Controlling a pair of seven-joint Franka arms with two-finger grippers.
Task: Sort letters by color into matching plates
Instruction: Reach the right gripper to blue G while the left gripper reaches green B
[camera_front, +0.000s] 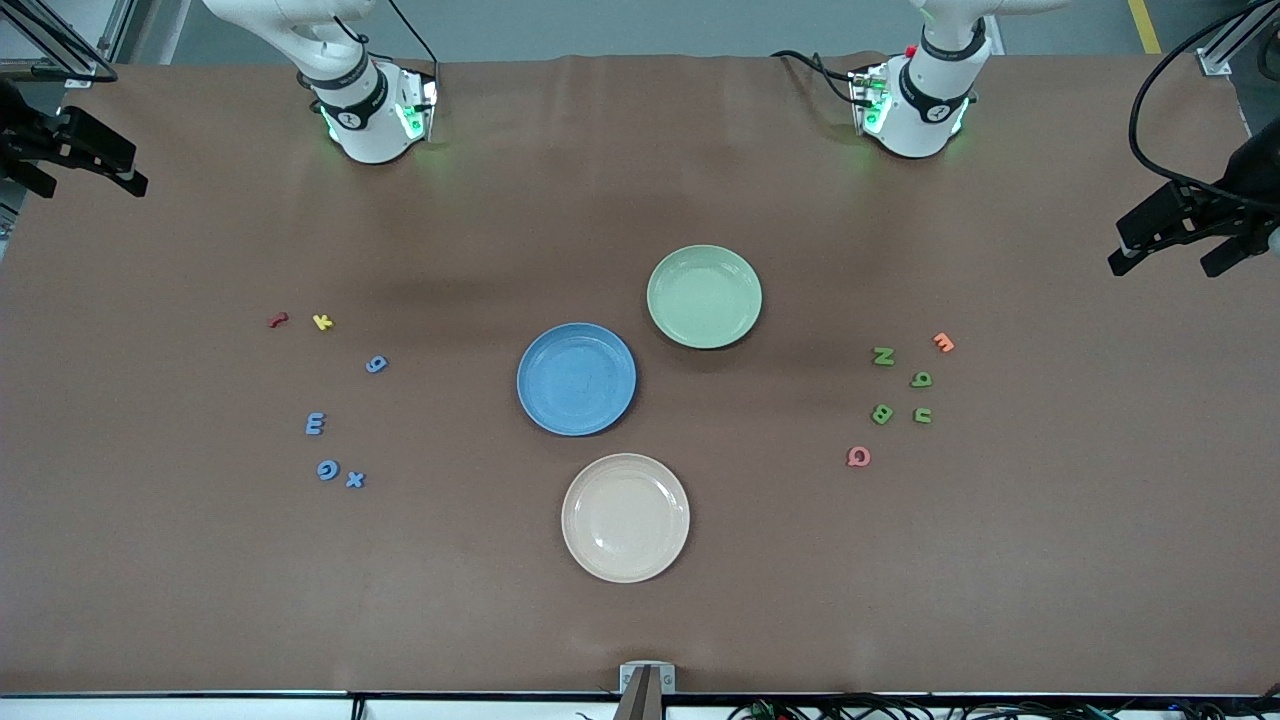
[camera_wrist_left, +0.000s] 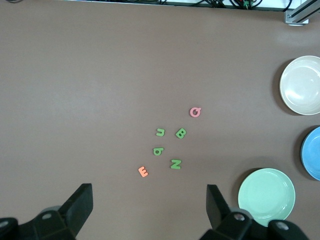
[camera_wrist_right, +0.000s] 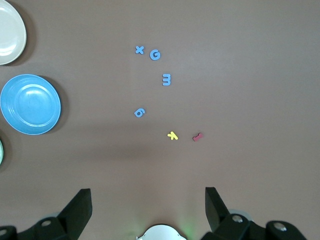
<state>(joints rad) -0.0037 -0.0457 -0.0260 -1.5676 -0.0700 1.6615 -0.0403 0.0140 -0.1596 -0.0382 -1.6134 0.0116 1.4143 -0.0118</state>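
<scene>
Lying flat on the counter (camera_front: 640, 180): 4 blue letters (camera_front: 315, 424) toward the right arm's end, 4 green letters (camera_front: 882, 413) toward the left arm's end, blue plate (camera_front: 576, 379) and pale green plate (camera_front: 704, 296) sitting mid-counter between them; hovering spread, gripping nothing: left end effector (camera_wrist_left: 150, 205) over bare counter near the green letters, right end effector (camera_wrist_right: 148, 207) over bare counter near the blue letters.

A wide table (camera_front: 200, 600) covered in matte brown sheeting fills the scene, lightly creased along the edge by the robot bases. Grey floor (camera_front: 600, 25) with a yellow line (camera_front: 1145, 25) lies past it. Black cables (camera_front: 800, 708) trail along the near edge.
</scene>
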